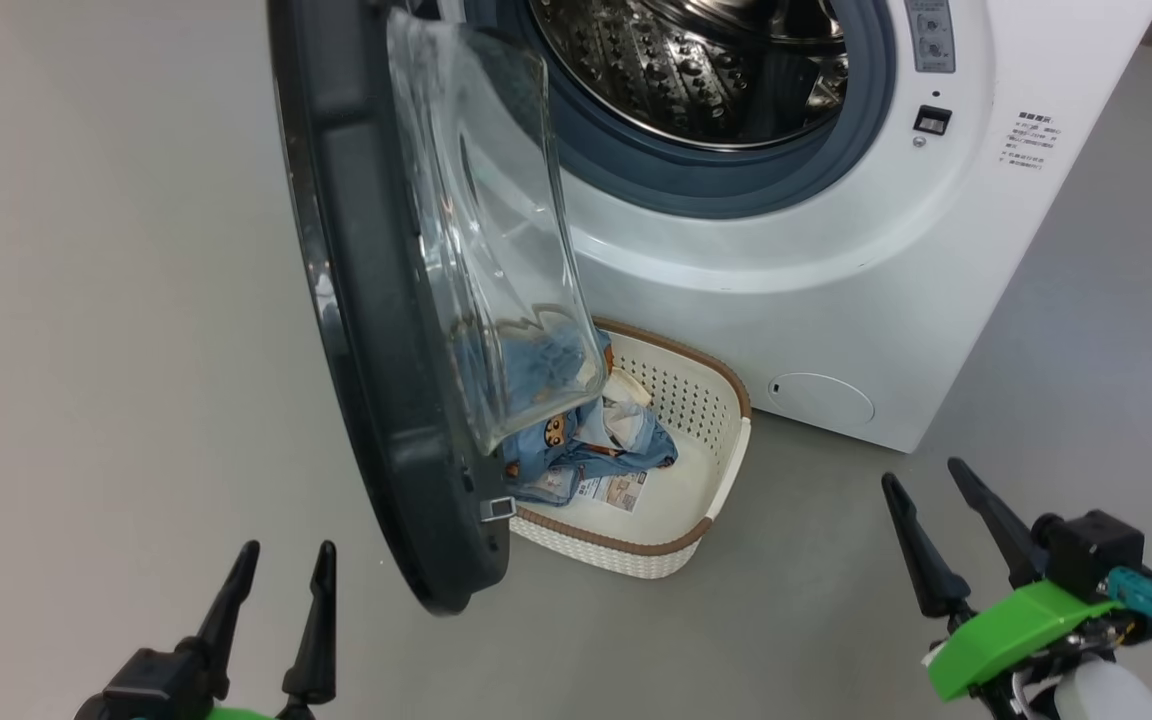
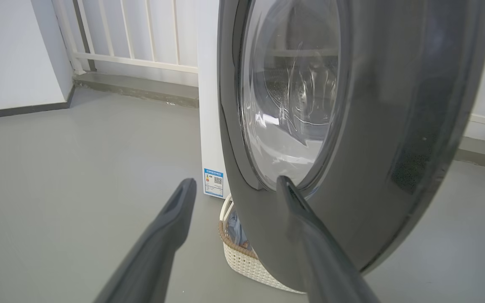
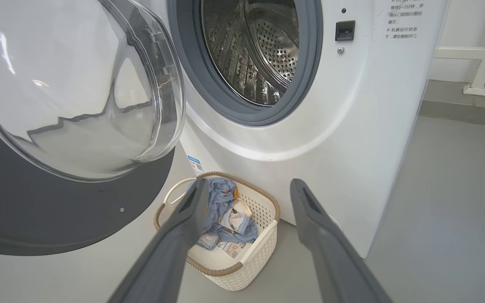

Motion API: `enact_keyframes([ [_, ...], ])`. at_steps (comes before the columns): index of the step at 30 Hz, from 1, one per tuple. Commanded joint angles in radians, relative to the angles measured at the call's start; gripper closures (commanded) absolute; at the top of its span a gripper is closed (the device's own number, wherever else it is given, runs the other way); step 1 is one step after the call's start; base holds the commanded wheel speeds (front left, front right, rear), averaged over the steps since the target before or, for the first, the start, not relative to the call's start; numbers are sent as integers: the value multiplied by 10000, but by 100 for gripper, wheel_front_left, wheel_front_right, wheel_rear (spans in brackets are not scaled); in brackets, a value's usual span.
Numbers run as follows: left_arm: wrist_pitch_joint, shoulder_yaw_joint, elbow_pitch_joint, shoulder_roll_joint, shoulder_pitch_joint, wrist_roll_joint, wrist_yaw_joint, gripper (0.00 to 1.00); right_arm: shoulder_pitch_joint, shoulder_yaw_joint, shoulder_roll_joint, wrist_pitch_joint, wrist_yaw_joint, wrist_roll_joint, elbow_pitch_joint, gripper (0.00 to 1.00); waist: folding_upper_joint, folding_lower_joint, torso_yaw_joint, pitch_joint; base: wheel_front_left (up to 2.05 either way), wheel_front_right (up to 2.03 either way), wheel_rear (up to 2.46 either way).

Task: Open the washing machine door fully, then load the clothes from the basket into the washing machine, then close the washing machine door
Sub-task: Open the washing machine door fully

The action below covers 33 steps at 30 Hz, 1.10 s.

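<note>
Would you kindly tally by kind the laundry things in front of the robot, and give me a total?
washing machine: 1
washing machine door, standing open: 1
basket: 1
bundle of clothes, in the basket: 1
Total: 4

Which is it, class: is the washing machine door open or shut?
Open: the washing machine door stands swung out over the basket, leaving the steel drum exposed.
</note>
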Motion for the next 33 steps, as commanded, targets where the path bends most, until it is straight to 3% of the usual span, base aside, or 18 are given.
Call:
enact_keyframes([
  [1,-82,301,-182,139,-347,54,-31,0,155,64,20,-119,16,-150,-329,0,-1,0,10,13,0,0,0],
  [10,-82,318,-125,132,-421,25,-31,0,507,-310,299,-119,16,-450,-498,0,-1,0,5,-29,0,0,0],
  [11,-82,325,-132,131,-443,7,-31,13,519,-270,297,-119,16,-409,-541,0,-1,0,7,-35,0,0,0],
  [12,-82,341,-134,127,-473,-50,-31,61,533,-249,290,-119,16,-372,-560,0,-1,0,8,-44,0,0,0],
  [13,-82,380,-161,121,-515,-111,-31,100,543,-243,285,-119,16,-336,-571,0,-1,0,11,-45,0,0,0],
  [21,-82,1151,-1582,14,-1159,-660,-31,100,548,-161,214,-120,16,-263,-635,0,-1,0,44,-81,0,0,0],
  [27,-82,1007,-3144,-32,-1415,-825,-31,100,551,-140,178,-120,16,-234,-662,0,-1,0,12,-104,0,0,0],
  [31,-82,263,-4278,-48,-1380,-1130,-31,100,549,-174,175,-120,16,-252,-704,0,-1,0,-26,-94,0,0,0],
  [33,-82,-645,-4790,-51,-1268,-1149,-31,100,526,-191,182,-120,16,-265,-725,0,-1,0,-48,-66,0,0,0],
])
